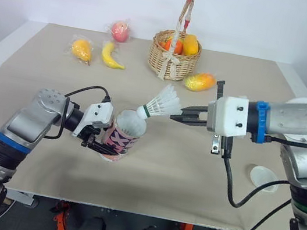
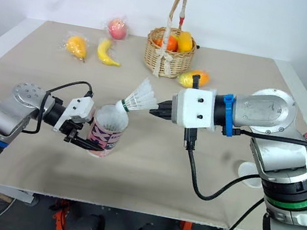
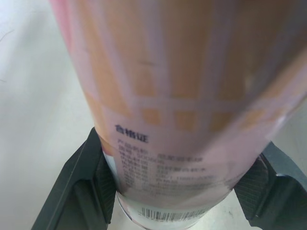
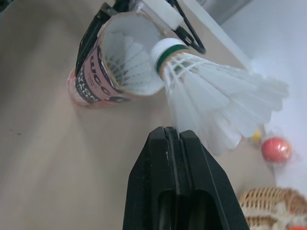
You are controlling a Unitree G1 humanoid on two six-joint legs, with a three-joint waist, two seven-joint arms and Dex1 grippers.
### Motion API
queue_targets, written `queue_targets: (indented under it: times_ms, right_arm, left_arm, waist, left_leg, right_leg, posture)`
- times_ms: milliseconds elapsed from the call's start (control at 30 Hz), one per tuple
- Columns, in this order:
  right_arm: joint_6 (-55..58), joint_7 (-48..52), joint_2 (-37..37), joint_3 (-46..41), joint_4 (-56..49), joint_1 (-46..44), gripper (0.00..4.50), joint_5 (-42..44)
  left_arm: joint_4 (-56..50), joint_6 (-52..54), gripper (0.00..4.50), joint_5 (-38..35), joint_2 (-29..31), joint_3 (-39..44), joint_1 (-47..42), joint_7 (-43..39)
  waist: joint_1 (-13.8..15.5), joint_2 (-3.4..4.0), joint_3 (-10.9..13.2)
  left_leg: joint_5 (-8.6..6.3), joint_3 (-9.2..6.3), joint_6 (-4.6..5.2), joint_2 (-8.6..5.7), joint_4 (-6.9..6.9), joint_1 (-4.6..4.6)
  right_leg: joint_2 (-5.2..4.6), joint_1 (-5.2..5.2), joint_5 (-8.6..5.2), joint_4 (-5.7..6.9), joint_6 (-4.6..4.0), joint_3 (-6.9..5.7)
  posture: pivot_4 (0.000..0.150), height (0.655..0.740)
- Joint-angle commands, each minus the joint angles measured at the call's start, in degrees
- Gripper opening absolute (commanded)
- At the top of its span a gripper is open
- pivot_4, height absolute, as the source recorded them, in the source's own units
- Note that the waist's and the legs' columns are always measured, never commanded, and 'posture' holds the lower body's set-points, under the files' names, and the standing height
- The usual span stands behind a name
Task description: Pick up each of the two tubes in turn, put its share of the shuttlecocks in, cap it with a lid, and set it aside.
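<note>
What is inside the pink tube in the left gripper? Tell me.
White feathers of a shuttlecock show inside the tube. Its wall hides the bottom, so how many are in there is unclear. A second shuttlecock, pinched by the right gripper, has its tip at the mouth.

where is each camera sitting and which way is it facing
Eye views: on the head, facing forward and down over the table; both arms show, left tool gripping the tube, right tool holding the shuttlecock at its mouth.
Left wrist view: on the left wrist, facing along its black fingers at the tube's label.
Right wrist view: on the right wrist, facing past its fingers and the shuttlecock into the tube.
Shared: all views show the tube.
</note>
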Motion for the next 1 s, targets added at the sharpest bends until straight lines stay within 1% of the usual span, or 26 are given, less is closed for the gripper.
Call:
queue_targets:
  times_ms: [33, 133, 333, 433, 500, 633, 733, 867, 1000]
  right_arm:
    - [-4.16, 0.63, 0.61, 3.15, 1.22, -3.04, 0.02, -5.25]
    - [-7.92, 0.34, 2.04, 6.01, 3.33, -5.0, 0.02, -9.4]
    - [-9.8, 1.72, 4.54, 7.13, 5.44, -6.77, 0.02, -9.89]
    - [-7.18, 3.93, 5.29, 6.44, 5.73, -7.23, 0.89, -6.46]
    - [-3.59, 4.69, 6.13, 4.6, 4.85, -7.35, 1.81, -2.03]
    - [3.9, 5.52, 6.41, 0.18, 3.0, -7.21, 3.77, 6.99]
    - [10.0, 5.36, 4.51, -5.04, 3.52, -5.45, 3.77, 13.32]
    - [17.25, 3.06, 2.13, -12.16, 3.33, 0.21, 3.77, 20.35]
    - [24.75, -5.56, 3.88, -15.86, 2.71, 5.19, 3.77, 23.6]
  left_arm:
    - [0.49, 0.09, 2.93, 0.41, -0.32, -1.35, 0.03, -0.03]
    - [0.35, 0.3, 2.93, 0.4, -0.31, -1.31, -0.09, 0.03]
    - [-0.27, 0.98, 2.93, 0.18, -0.21, -1.22, -0.21, 0.24]
    - [-0.46, 1.2, 2.93, 0.13, -0.26, -1.19, -0.15, 0.37]
    - [-0.59, 1.32, 2.93, 0.03, -0.26, -1.11, -0.05, 0.44]
    - [-0.56, 1.33, 2.93, 0.05, -0.36, -1.17, -0.06, 0.51]
    - [-0.36, 1.15, 2.93, 0.12, -0.41, -1.15, -0.21, 0.55]
    - [0.03, 0.38, 2.93, 0.65, 0.12, -1.25, -0.43, 0.25]
    - [0.72, -0.46, 2.93, 0.72, 0.89, -0.7, -0.81, -0.18]
  waist:
    - [0.01, 0.0, 0.0]
    - [0.04, 0.0, 0.0]
    - [0.06, 0.0, 0.0]
    - [0.06, 0.0, 0.0]
    - [0.06, 0.0, 0.0]
    - [0.08, 0.0, 0.0]
    - [0.14, -0.01, 0.0]
    - [0.27, -0.05, -0.02]
    - [0.19, -0.06, -0.03]
  left_leg:
    - [0.0, 0.0, 0.0, -0.01, -0.02, -0.03]
    - [0.0, -0.06, 0.0, -0.03, -0.02, -0.1]
    - [0.0, -0.09, 0.0, -0.03, -0.01, -0.11]
    - [0.0, -0.11, 0.0, -0.03, -0.01, -0.11]
    - [0.0, -0.14, 0.0, -0.03, -0.01, -0.11]
    - [0.0, -0.19, 0.0, -0.03, 0.0, -0.11]
    - [0.0, -0.2, 0.0, -0.03, 0.0, -0.12]
    - [0.0, -0.23, 0.0, -0.06, 0.0, -0.12]
    - [0.0, -0.19, 0.0, -0.05, -0.02, -0.13]
  right_leg:
    - [0.0, -0.03, 0.0, 0.0, -0.01, 0.0]
    - [0.0, -0.08, -0.01, 0.0, -0.01, -0.02]
    - [0.0, -0.07, 0.0, 0.0, -0.02, -0.05]
    - [0.0, -0.07, 0.01, 0.0, -0.03, -0.06]
    - [0.0, -0.06, 0.01, 0.0, -0.03, -0.07]
    - [-0.02, -0.04, 0.02, 0.0, -0.05, -0.12]
    - [-0.05, -0.03, 0.02, 0.0, -0.05, -0.14]
    - [-0.08, 0.02, 0.01, -0.01, -0.06, -0.18]
    - [-0.05, -0.05, 0.01, 0.01, -0.07, -0.15]
  posture:
    - [0.15, 0.74]
    - [0.15, 0.74]
    - [0.15, 0.74]
    - [0.15, 0.74]
    - [0.15, 0.74]
    - [0.15, 0.74]
    - [0.15, 0.74]
    - [0.15, 0.74]
    - [0.15, 0.74]
